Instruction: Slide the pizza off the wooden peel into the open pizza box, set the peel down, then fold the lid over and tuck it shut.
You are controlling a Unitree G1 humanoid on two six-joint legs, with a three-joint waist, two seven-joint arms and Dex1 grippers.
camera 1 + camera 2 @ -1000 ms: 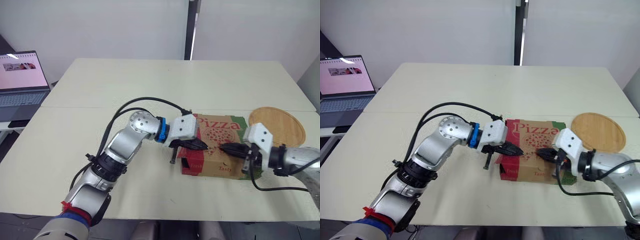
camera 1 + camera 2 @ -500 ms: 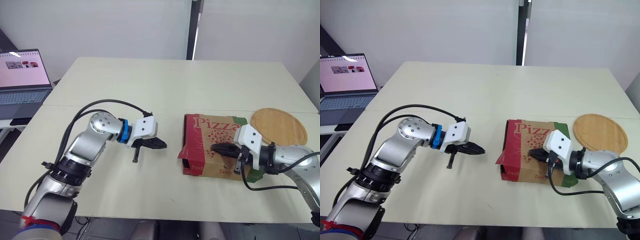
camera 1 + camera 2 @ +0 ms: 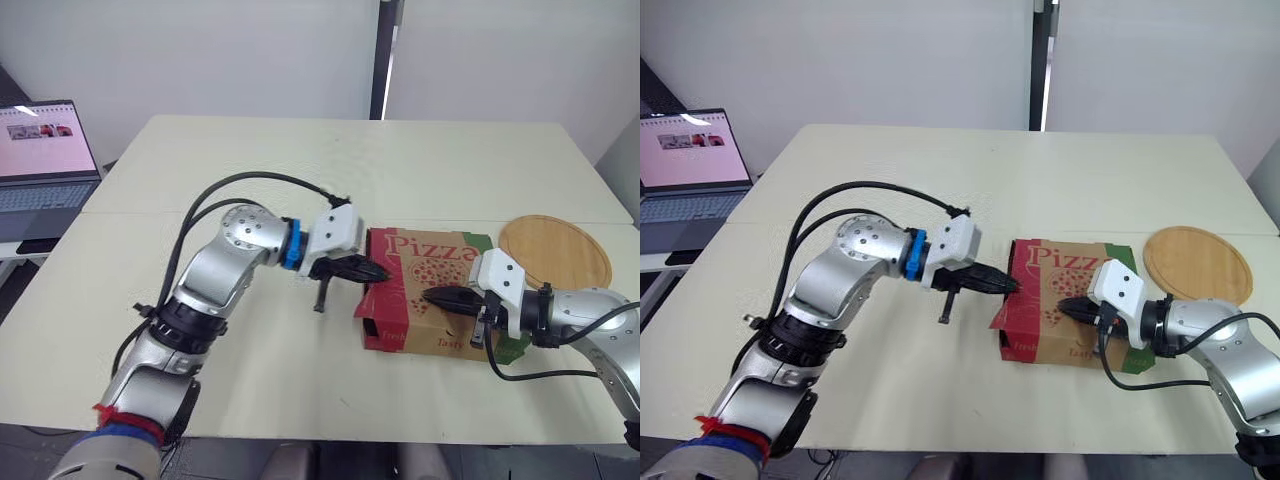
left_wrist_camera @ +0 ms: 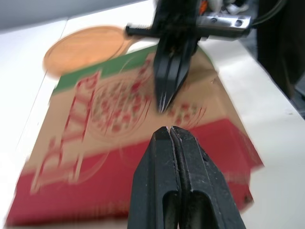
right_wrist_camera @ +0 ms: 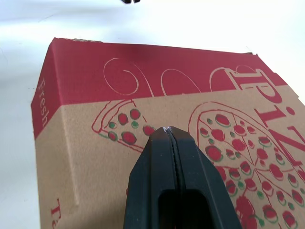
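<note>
Closed pizza box (image 3: 432, 290) on a cream table (image 3: 330, 160), seen from the robot's head. The box is laid flat at about 4 o'clock from the table centre, with its longer side running from 9 to 3 o'clock. The word "Pizza" is printed along the 12 o'clock edge and reads upright from the robot's side. A red band runs down the 9 o'clock edge, where a red side flap is splayed outward at the near corner. The round wooden peel (image 3: 555, 250) is set flat on the table just beside the box, at its 2 o'clock. A white wall with a dark vertical strip (image 3: 385, 60) is seen behind the table, and an open laptop (image 3: 45, 160) stands on a lower surface at 10 o'clock. The left gripper (image 3: 383, 272) is held over the red band, its fingers pressed together on nothing; the right gripper (image 3: 427, 296) is held over the printed lid, fingers likewise together and empty. Half a second earlier the left gripper was well apart from the box at its 9 o'clock; box, peel and right gripper are unchanged.
</note>
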